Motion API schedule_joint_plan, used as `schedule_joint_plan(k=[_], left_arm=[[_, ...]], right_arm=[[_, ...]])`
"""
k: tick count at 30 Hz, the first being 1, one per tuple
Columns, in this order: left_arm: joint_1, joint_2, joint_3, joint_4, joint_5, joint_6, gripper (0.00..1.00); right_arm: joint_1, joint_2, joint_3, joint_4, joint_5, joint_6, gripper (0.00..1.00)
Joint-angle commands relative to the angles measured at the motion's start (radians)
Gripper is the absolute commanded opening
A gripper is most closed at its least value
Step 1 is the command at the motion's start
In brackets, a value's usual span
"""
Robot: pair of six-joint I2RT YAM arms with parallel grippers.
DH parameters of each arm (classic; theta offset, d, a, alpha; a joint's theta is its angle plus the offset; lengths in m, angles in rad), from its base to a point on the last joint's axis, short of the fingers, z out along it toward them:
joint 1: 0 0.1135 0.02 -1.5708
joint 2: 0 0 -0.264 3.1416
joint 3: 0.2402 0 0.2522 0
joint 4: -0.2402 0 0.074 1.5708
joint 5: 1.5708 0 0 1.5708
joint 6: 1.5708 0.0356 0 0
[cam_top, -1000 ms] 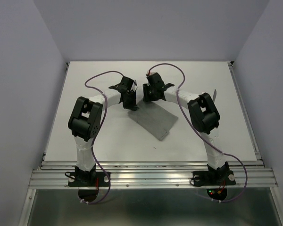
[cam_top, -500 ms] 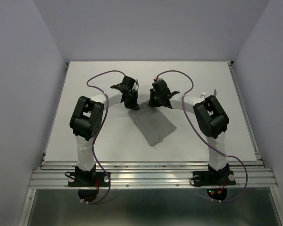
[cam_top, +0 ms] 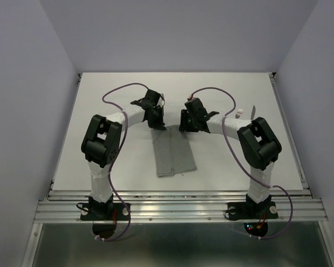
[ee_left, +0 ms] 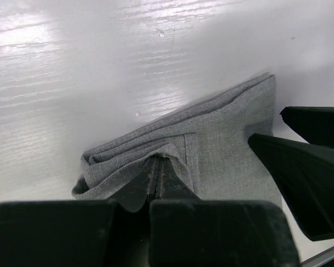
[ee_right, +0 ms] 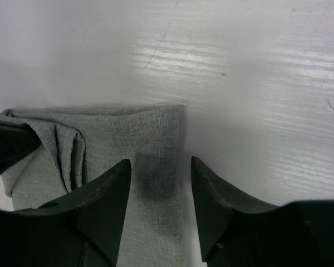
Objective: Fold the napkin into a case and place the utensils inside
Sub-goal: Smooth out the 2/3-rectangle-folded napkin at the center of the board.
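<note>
Napkin (cam_top: 173, 156) lies folded on the table (cam_top: 222, 167), long axis running near to far. Left gripper (ee_left: 158, 169) is clamped on its far left corner. Right gripper (ee_right: 158, 167), jaws apart, straddles the far right corner.
</note>
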Motion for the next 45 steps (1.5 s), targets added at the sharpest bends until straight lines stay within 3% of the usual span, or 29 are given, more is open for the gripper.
schedule_joint_plan(k=[1,3,6,13,26,30,32,39,42,45], left_arm=[[-0.007,-0.16,0.005,-0.001,-0.038,-0.014,0.0],[-0.007,-0.184,0.01,-0.012,-0.061,-0.008,0.0],[-0.007,-0.198,0.019,-0.064,-0.11,0.012,0.01],[-0.041,-0.25,-0.024,-0.136,-0.308,0.053,0.16],[-0.134,-0.355,-0.17,-0.044,-0.509,0.044,0.19],[-0.142,-0.332,-0.156,-0.062,-0.505,0.041,0.3],[-0.148,-0.307,-0.151,-0.067,-0.489,0.054,0.5],[-0.18,-0.231,-0.105,-0.075,-0.503,0.084,0.48],[-0.2,-0.2,-0.081,-0.072,-0.509,0.117,0.39],[-0.238,-0.163,-0.059,-0.078,-0.562,0.145,0.37]], right_arm=[[-0.005,-0.087,0.013,-0.034,0.014,-0.048,0.57],[-0.005,-0.127,0.007,-0.052,0.024,-0.08,0.63],[-0.005,-0.168,-0.008,-0.07,0.054,-0.103,0.63],[-0.005,-0.219,-0.114,-0.069,0.051,-0.067,0.63],[-0.005,-0.283,-0.225,-0.058,0.047,-0.028,0.64],[-0.005,-0.294,-0.232,-0.054,0.047,-0.022,0.64],[-0.005,-0.296,-0.234,-0.054,0.045,-0.019,0.64],[-0.005,-0.302,-0.245,-0.052,0.045,-0.016,0.64],[-0.005,-0.303,-0.249,-0.051,0.048,-0.016,0.65],[-0.005,-0.305,-0.252,-0.051,0.047,-0.013,0.65]])
